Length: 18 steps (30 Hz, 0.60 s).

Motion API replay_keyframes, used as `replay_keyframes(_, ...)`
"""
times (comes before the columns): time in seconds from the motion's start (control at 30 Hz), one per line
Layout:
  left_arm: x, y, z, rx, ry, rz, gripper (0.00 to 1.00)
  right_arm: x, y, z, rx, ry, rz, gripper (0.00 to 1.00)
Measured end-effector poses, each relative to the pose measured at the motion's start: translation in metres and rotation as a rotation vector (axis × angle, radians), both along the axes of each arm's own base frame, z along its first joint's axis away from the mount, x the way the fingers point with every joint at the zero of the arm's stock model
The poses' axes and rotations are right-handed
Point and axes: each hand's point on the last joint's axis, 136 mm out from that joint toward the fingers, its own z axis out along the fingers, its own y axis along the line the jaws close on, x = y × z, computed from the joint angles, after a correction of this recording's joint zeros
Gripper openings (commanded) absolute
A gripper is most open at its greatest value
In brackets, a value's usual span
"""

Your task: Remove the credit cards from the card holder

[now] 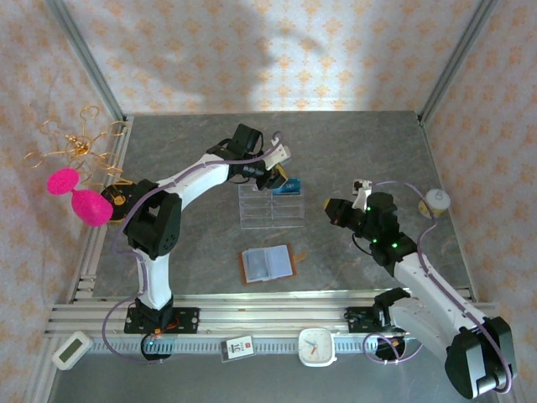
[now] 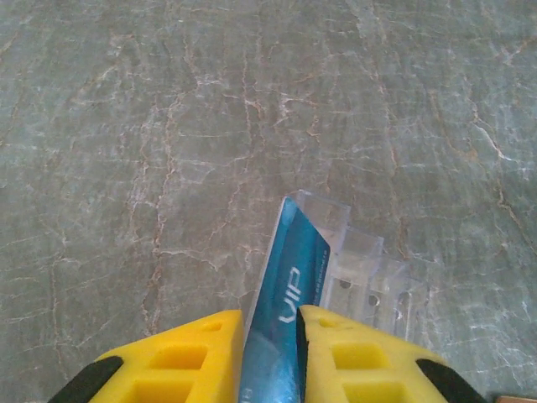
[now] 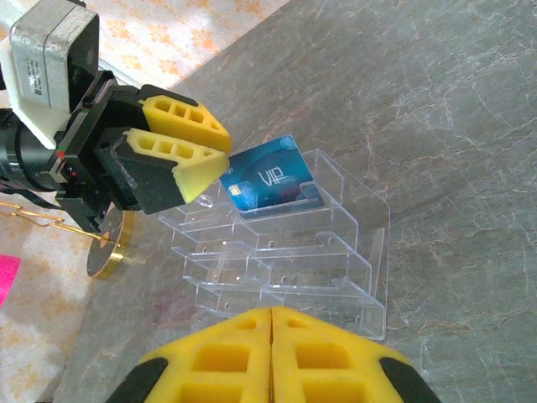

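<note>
My left gripper (image 1: 281, 180) is partly open at the bright blue credit card (image 1: 290, 188). The card (image 2: 284, 302), marked VIP, stands between the yellow fingers (image 2: 210, 353) with its far end in a back compartment of the clear plastic tray (image 2: 373, 269). In the right wrist view the blue card (image 3: 268, 180) leans in the tray's far pocket with the left gripper (image 3: 221, 159) at its corner. The brown card holder (image 1: 267, 263) lies open on the table, near the tray's front. I cannot make out the black card. My right gripper (image 3: 271, 332) is shut on nothing, hovering right of the tray.
The clear tray (image 1: 270, 207) sits mid-table. A gold wire stand (image 1: 80, 147) and pink objects (image 1: 84, 197) are at the left wall. A white clock (image 1: 317, 347), a tag (image 1: 239, 348) and a white device (image 1: 71, 349) lie along the front rail. A white round object (image 1: 436, 200) is at right.
</note>
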Motion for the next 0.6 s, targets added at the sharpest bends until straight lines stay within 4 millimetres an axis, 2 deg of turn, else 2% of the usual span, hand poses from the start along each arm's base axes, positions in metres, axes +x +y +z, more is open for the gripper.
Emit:
replay_keyframes(0.17, 0.006, -0.003, 0.014, -0.052, -0.018, 0.044, 0.30, -0.003, 0.003, 0.002, 0.006, -0.005, 0.025, 0.26)
replay_keyframes(0.27, -0.003, -0.002, 0.044, -0.160, -0.042, 0.091, 0.36, -0.006, 0.008, -0.001, 0.008, 0.005, 0.060, 0.33)
replay_keyframes(0.33, -0.018, 0.002, 0.073, -0.260, -0.074, 0.129, 0.40, -0.008, 0.015, -0.006, 0.001, 0.022, 0.083, 0.36)
replay_keyframes(0.4, -0.040, 0.004, 0.103, -0.363, -0.109, 0.151, 0.43, -0.016, 0.029, -0.014, -0.018, 0.037, 0.132, 0.37)
replay_keyframes(0.5, -0.076, 0.004, 0.139, -0.505, -0.141, 0.191, 0.44, -0.040, 0.065, -0.032, -0.074, 0.072, 0.252, 0.40)
replay_keyframes(0.53, -0.087, 0.004, 0.143, -0.545, -0.134, 0.207, 0.44, -0.051, 0.077, -0.042, -0.103, 0.088, 0.296, 0.40)
replay_keyframes(0.6, -0.103, 0.013, 0.139, -0.600, -0.095, 0.262, 0.44, -0.071, 0.098, -0.061, -0.172, 0.116, 0.371, 0.40)
